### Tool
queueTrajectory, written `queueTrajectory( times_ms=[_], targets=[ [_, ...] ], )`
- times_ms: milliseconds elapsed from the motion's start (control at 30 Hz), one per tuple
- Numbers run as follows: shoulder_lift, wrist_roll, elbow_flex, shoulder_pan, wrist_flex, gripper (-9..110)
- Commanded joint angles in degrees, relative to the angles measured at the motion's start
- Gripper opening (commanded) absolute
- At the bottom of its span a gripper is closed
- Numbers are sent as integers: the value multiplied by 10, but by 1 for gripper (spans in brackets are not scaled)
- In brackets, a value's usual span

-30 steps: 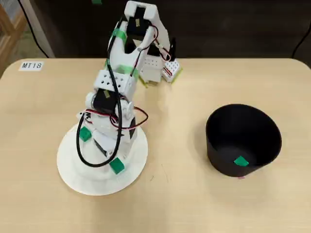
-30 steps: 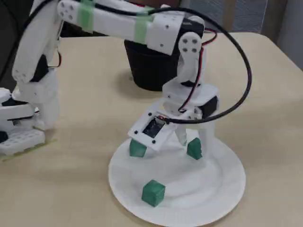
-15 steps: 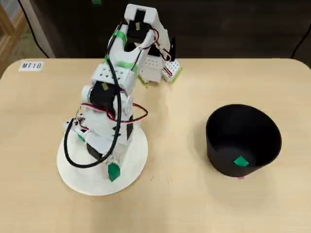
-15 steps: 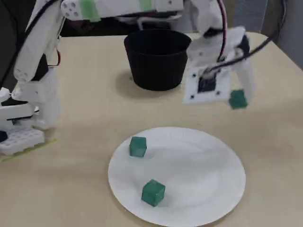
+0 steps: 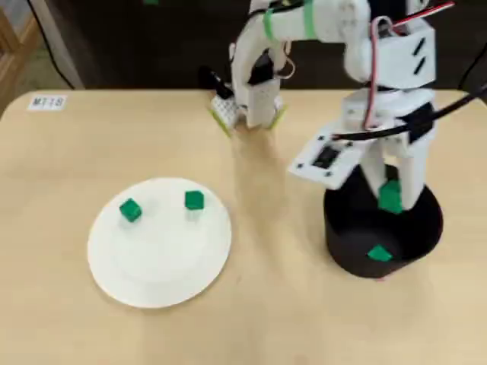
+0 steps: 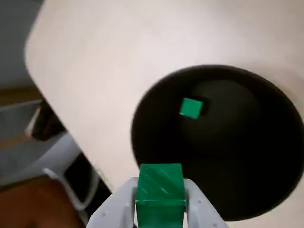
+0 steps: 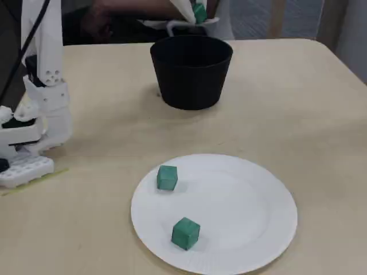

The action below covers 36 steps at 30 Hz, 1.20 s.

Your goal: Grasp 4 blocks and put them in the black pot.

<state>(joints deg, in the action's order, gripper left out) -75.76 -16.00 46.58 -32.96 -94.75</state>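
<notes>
My gripper (image 6: 160,199) is shut on a green block (image 6: 160,187) and holds it above the black pot (image 6: 247,166). In the overhead view the gripper (image 5: 391,199) and its block (image 5: 390,195) hang over the pot's (image 5: 426,228) far rim. One green block (image 5: 379,253) lies inside the pot, also seen in the wrist view (image 6: 191,107). Two green blocks (image 5: 130,210) (image 5: 194,200) sit on the white plate (image 5: 152,274). In the fixed view the held block (image 7: 199,12) is above the pot (image 7: 191,71), and the plate (image 7: 252,223) holds blocks (image 7: 167,177) (image 7: 186,232).
The arm's white base (image 5: 255,84) stands at the table's far edge in the overhead view, and at the left in the fixed view (image 7: 34,132). A small label (image 5: 47,102) lies at the far left corner. The table edge (image 6: 57,123) shows close to the pot in the wrist view.
</notes>
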Motion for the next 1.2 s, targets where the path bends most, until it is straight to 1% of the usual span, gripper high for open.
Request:
queueTrajectory(
  times_ms=[0, 100, 133, 167, 200, 267, 300, 367, 400, 467, 500, 667, 767, 900, 1167],
  targets=[
    [-12, 14, 17, -4, 0, -2],
    [22, 39, 18, 16, 2, -2],
    [25, 34, 18, 21, 2, 6],
    [25, 25, 19, 25, 2, 17],
    [25, 23, 19, 32, 4, 22],
    [25, 33, 15, 50, 7, 28],
    [24, 44, 15, 65, 9, 28],
    [20, 68, 12, 103, 14, 26],
    [19, 83, 9, 122, 17, 20],
    [21, 112, 4, 164, 17, -1],
    [20, 118, 4, 192, 2, -2],
    [-33, 114, 82, 372, -3, -2],
    [-25, 86, 90, 448, -3, -2],
    [-31, 15, 148, 489, -4, -2],
    [-174, -98, 403, 531, 7, -2]
  ],
)
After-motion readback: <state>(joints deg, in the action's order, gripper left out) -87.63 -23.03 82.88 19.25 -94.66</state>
